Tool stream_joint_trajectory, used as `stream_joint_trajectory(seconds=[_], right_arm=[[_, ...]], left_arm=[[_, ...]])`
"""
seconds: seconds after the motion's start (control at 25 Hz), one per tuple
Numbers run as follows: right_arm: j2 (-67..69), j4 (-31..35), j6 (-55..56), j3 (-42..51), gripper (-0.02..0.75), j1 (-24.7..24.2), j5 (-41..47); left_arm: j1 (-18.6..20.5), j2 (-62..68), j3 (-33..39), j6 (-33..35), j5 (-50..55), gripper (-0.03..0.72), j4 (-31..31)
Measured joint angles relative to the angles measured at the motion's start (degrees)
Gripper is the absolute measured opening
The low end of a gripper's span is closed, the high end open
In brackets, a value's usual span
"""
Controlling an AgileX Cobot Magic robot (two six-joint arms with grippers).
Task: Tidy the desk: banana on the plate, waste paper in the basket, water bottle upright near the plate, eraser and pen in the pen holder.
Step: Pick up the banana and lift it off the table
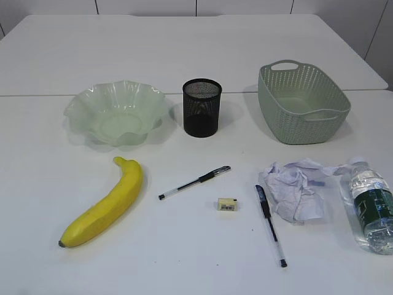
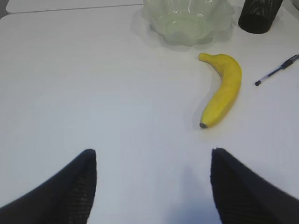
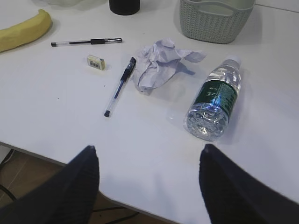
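Note:
A yellow banana (image 1: 105, 204) lies on the white table in front of the pale green wavy plate (image 1: 92, 107). Two pens show: one (image 1: 194, 182) in the middle, another (image 1: 271, 224) beside the crumpled waste paper (image 1: 295, 189). The small eraser (image 1: 228, 204) rests between the pens. On its side at the right lies the water bottle (image 1: 371, 204). Black mesh pen holder (image 1: 201, 107) and green basket (image 1: 303, 101) stand at the back. My left gripper (image 2: 153, 151) is open over bare table, short of the banana (image 2: 222, 91). My right gripper (image 3: 148, 148) is open near the front edge, short of the bottle (image 3: 214, 99).
The table's front edge (image 3: 42, 156) runs just under my right gripper, with floor beyond it. A seam (image 1: 37, 95) crosses the table behind the plate. Neither arm shows in the exterior view.

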Motion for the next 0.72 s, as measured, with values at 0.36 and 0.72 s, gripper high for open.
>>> stream_joint_trajectory(seconds=[0.36,0.72], right_arm=[[0.0,0.0,0.0,0.0,0.501,0.0,0.0],[0.0,0.0,0.0,0.0,0.501,0.0,0.0]], left_arm=[[0.0,0.0,0.0,0.0,0.0,0.55,0.0],[0.0,0.0,0.0,0.0,0.0,0.55,0.0]])
